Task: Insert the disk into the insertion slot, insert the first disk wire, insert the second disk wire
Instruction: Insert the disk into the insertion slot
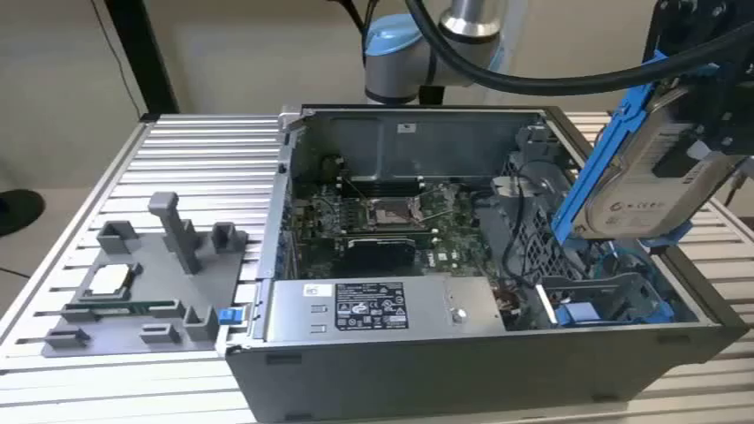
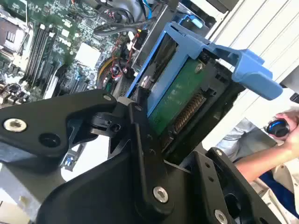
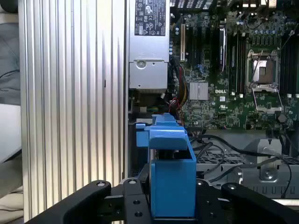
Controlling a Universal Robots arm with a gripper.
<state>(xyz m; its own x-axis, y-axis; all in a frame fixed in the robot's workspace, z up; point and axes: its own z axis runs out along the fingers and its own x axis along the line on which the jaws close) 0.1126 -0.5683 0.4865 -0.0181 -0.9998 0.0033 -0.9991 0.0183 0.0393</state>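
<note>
the black gripper (image 2: 170, 140) is clamped on the flat silver-grey disk (image 1: 654, 190) in its bright blue plastic carrier, held steeply tilted at the exterior view's right, just above the blue-railed insertion slot (image 1: 601, 309) in the open grey computer case (image 1: 471, 371).

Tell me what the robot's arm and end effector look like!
The arm is a silver tube with a light blue cap on its joint. A thick black cable loops beside it. The end effector is matte black, built from flat links with rounded edges and shiny silver screws.
</note>
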